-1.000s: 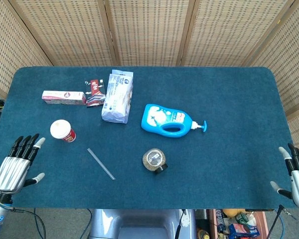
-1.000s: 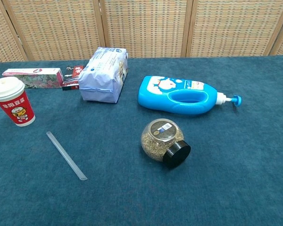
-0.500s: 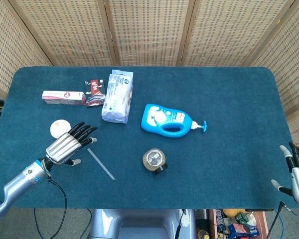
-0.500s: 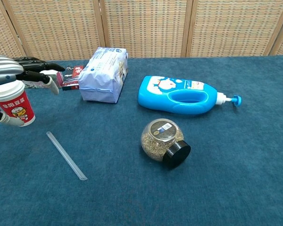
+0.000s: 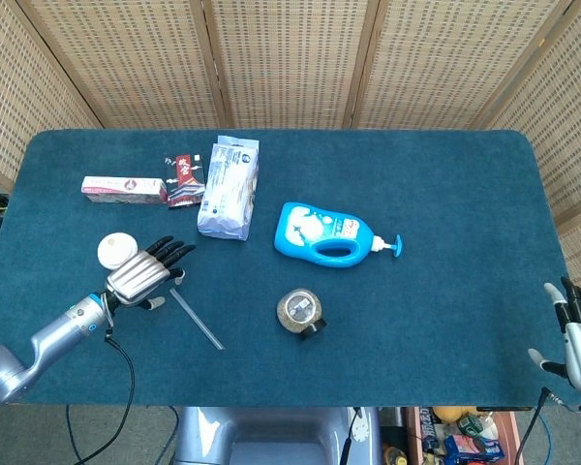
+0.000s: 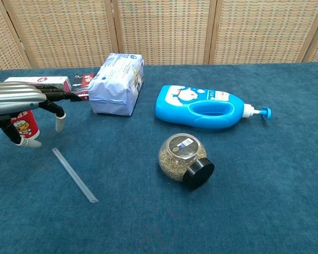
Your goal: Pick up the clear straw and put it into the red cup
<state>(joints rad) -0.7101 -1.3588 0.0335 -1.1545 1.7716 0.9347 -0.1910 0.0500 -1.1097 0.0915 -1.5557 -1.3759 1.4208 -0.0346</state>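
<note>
Head view shows my left hand (image 5: 140,275) out over the blue table (image 5: 445,194), fingers (image 5: 170,252) spread and extended, grasping nothing. It hovers just beside the red cup (image 5: 116,250), partly covering the cup's near side, with my fingertips pointing toward the middle of the table. In the chest view the same hand (image 6: 18,100) comes in from the left edge, its silver back uppermost, and it hides most of the red cup (image 6: 25,127) behind it; whether it touches the cup I cannot tell.

The clear straw (image 5: 196,318) lies flat on the cloth just beyond my left fingertips, running diagonally toward the near edge of the table. From the chest camera the straw (image 6: 74,174) sits below and slightly right of my hand, apart from it.

My right hand (image 5: 579,334) rests at the far right, off the table's near corner, fingers released and apart, holding nothing.

Further out, a round glass jar (image 5: 299,312) with a black lid lies on its side near the table's middle, with a blue pump bottle (image 5: 329,234) lying behind it. Behind my left hand sit a pale packet (image 5: 229,187), a small dark red packet (image 5: 183,180) and a long pink box (image 5: 124,188), side by side near the back edge.
</note>
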